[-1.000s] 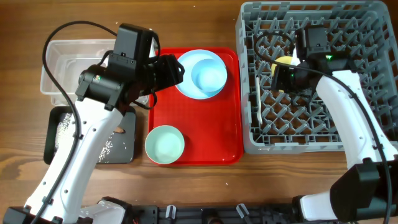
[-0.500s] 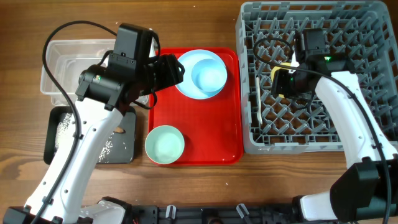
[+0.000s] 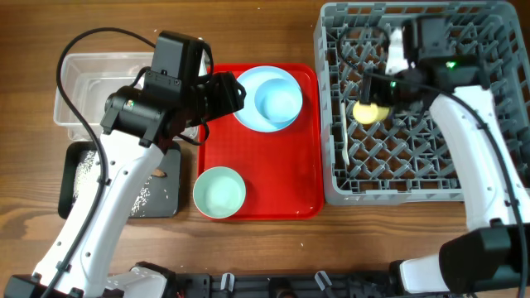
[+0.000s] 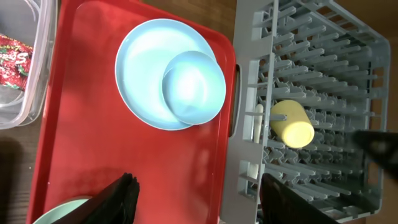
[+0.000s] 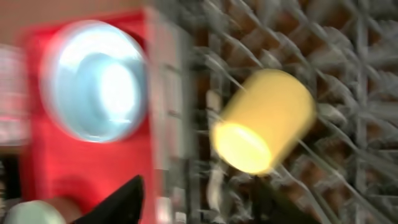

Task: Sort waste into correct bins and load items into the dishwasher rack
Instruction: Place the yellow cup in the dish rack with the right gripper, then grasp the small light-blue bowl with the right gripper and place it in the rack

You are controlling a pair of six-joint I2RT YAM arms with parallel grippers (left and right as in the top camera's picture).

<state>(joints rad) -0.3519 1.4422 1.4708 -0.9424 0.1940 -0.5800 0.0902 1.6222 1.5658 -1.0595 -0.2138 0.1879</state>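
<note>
The small yellow cup lies on its side among the pegs of the grey dishwasher rack, free of any grip. It also shows in the left wrist view and, blurred, in the right wrist view. My right gripper is open and empty just above and behind the cup. My left gripper is open and empty over the red tray, left of the light blue bowl that sits on the light blue plate. The pale green bowl stands on the tray's near part. The white spoon lies at the rack's left edge.
The flat red tray lies between the bins and the rack. The clear tub at the far left holds the red wrapper. The black tray in front of it holds rice grains and a brown scrap.
My right gripper has let go of the yellow cup and drawn back toward the rack's far side. The cup now lies uncovered in the rack. The left arm has not moved.
</note>
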